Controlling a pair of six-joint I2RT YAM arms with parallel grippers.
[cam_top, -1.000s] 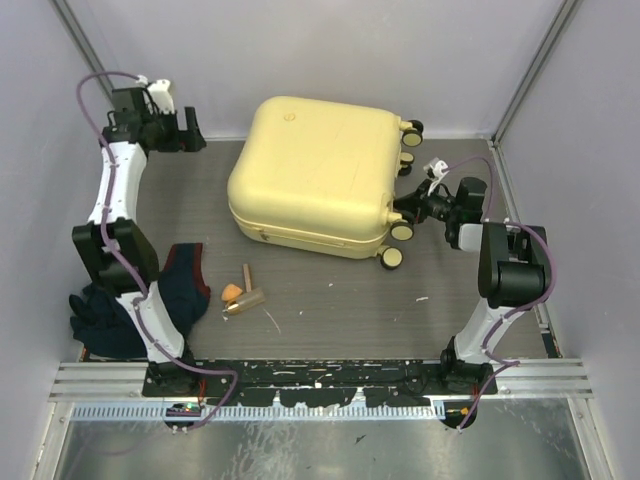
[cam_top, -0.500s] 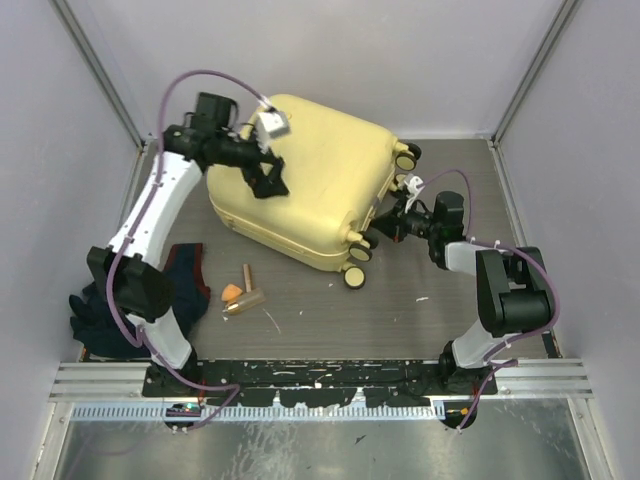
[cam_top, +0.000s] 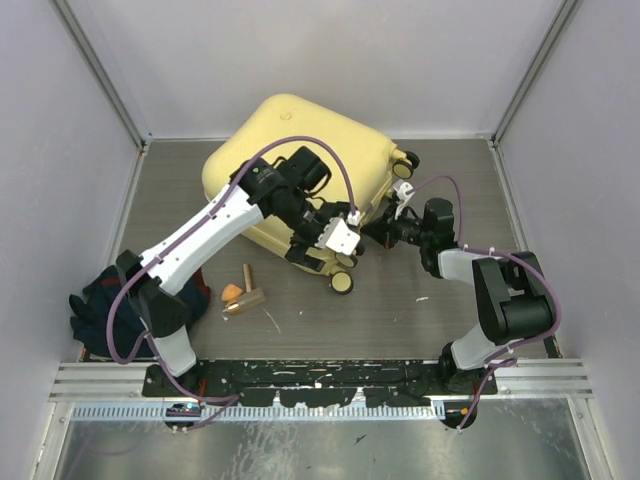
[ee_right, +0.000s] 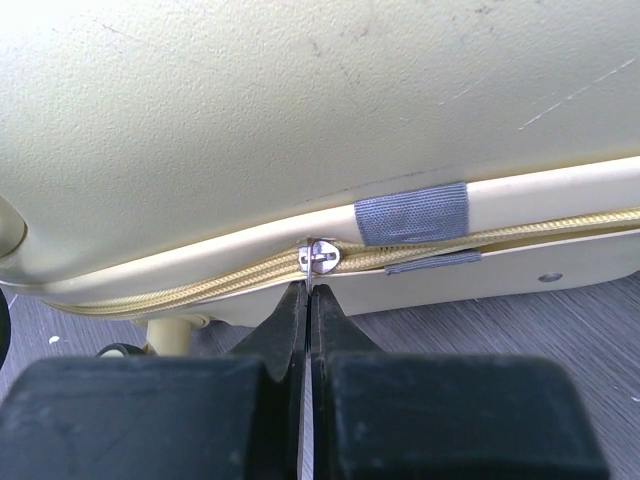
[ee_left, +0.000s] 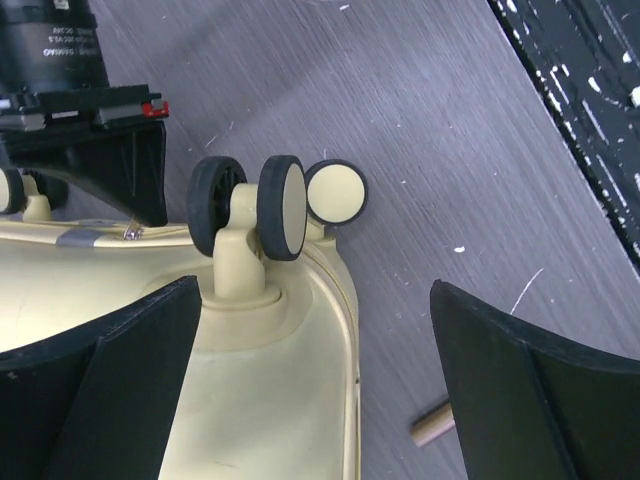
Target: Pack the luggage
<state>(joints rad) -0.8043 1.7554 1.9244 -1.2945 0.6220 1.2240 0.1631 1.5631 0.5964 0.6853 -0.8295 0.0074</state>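
The pale-yellow luggage (cam_top: 300, 150) lies closed on the grey table, turned at an angle. My left gripper (cam_top: 318, 252) is open over its near corner by the wheels (cam_top: 342, 283). In the left wrist view the gripper (ee_left: 315, 390) straddles the shell (ee_left: 260, 400), with the wheels (ee_left: 280, 205) just ahead. My right gripper (cam_top: 372, 232) is at the luggage's right side. In the right wrist view it (ee_right: 310, 300) is shut on the metal zipper pull (ee_right: 320, 255) of the yellow zipper, beside a grey tape patch (ee_right: 412, 213).
Small wooden pieces and an orange bit (cam_top: 240, 293) lie on the table in front of the luggage; one dowel shows in the left wrist view (ee_left: 432, 428). Dark clothes (cam_top: 100, 310) are heaped at the left near the left arm's base. Walls close three sides.
The luggage has turned and slid left and nearer. My left arm swung from the far left corner across the luggage to its near wheel corner. My right gripper followed leftwards along the luggage's side.
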